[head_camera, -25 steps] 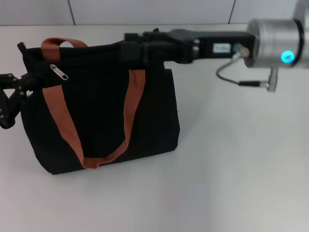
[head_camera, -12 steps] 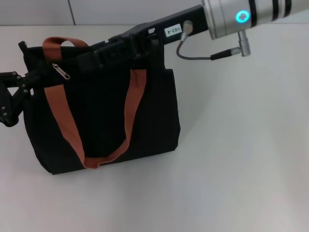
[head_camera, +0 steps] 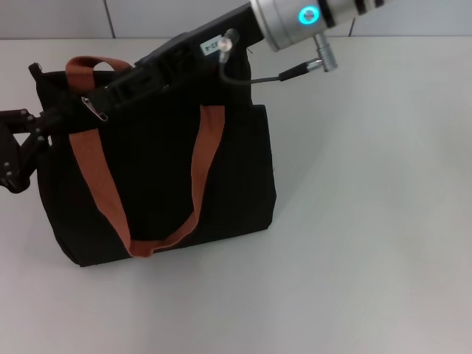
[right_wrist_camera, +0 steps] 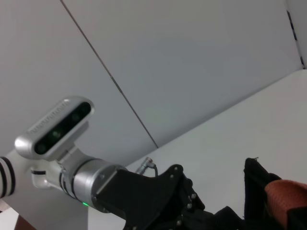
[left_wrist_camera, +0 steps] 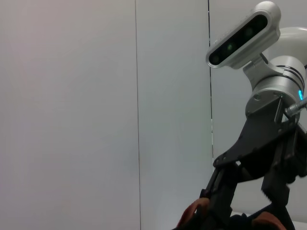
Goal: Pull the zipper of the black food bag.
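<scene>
The black food bag (head_camera: 155, 177) stands upright on the white table (head_camera: 369, 221), one rust-orange handle (head_camera: 206, 162) hanging down the front, the other looping up behind the top edge. The silver zipper pull (head_camera: 94, 108) lies on the top edge near the bag's left end. My right gripper (head_camera: 110, 92) reaches across the bag's top, just right of the pull; in the left wrist view its fingers (left_wrist_camera: 213, 201) stand apart. My left gripper (head_camera: 43, 129) pinches the bag's left end. The right wrist view shows the left gripper (right_wrist_camera: 192, 206) beside the bag's corner (right_wrist_camera: 254, 177).
The table stretches to the right of and in front of the bag. A grey panelled wall (head_camera: 59, 18) runs behind the table's far edge. The right arm's silver wrist (head_camera: 295, 18) and its cable (head_camera: 295, 70) hang over the bag's back right.
My right arm has turned and its gripper has slid left along the bag's top toward the zipper pull. The pull, the bag and the left gripper have stayed put.
</scene>
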{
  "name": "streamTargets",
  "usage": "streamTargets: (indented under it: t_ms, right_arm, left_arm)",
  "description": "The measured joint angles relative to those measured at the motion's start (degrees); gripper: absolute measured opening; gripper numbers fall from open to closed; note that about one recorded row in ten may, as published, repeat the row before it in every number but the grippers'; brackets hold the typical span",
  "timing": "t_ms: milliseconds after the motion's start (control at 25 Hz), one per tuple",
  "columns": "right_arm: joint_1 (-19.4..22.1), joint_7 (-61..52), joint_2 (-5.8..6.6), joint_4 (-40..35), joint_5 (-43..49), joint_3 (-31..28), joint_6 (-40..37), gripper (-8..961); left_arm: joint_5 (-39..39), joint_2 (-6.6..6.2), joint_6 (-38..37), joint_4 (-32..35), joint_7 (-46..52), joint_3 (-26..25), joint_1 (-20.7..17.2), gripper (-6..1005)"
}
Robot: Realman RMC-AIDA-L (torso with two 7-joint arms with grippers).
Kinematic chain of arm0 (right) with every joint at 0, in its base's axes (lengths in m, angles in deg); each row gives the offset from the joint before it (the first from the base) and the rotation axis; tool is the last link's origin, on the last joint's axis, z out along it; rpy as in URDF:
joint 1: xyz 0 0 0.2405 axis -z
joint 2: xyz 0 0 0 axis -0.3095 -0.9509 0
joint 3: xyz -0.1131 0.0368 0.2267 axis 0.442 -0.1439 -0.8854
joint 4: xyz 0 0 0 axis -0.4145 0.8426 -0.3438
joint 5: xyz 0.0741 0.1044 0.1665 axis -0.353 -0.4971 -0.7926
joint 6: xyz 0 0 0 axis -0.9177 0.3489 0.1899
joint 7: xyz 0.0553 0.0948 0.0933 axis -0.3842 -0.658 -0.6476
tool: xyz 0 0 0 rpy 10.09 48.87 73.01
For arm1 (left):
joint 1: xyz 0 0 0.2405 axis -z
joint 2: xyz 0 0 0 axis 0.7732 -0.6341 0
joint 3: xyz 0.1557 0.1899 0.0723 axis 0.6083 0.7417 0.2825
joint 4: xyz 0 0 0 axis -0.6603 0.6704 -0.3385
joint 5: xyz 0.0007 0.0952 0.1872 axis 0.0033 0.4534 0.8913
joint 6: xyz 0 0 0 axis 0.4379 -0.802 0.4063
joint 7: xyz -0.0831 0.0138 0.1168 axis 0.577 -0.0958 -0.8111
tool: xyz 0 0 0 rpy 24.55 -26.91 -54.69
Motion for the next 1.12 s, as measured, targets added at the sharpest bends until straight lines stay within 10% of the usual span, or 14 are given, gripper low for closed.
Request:
streamTargets:
  t_ms: [1120]
  right_arm:
    - [-3.5, -5.5, -0.32, 0.1, 0.0, 11.2, 8.7, 411]
  left_arm:
    - [-0.1, 0.08, -0.5, 0.0, 0.8, -0.8, 0.4, 19]
